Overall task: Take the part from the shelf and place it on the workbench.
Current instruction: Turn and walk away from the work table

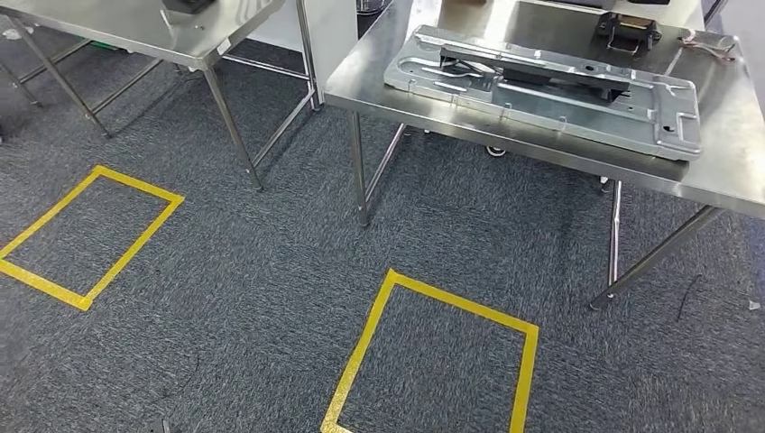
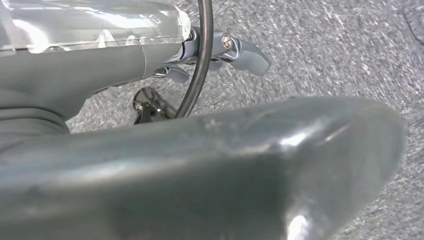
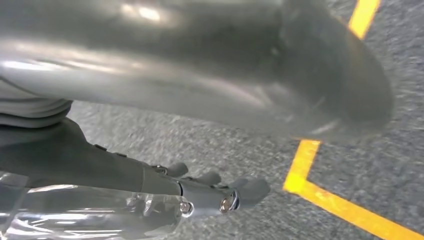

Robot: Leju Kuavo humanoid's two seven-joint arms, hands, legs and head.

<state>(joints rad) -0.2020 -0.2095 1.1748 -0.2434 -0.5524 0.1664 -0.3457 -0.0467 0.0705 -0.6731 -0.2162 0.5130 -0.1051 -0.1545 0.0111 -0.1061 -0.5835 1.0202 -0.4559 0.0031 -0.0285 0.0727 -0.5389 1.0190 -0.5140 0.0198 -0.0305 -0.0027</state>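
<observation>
Fingers of my left hand and right hand hang loosely spread, holding nothing, above carpet, the stamped metal part already on the tabletop.

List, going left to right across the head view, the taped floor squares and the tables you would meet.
Left yellow taped square → left steel table → right yellow taped square → right steel table carrying a flat metal part.
</observation>
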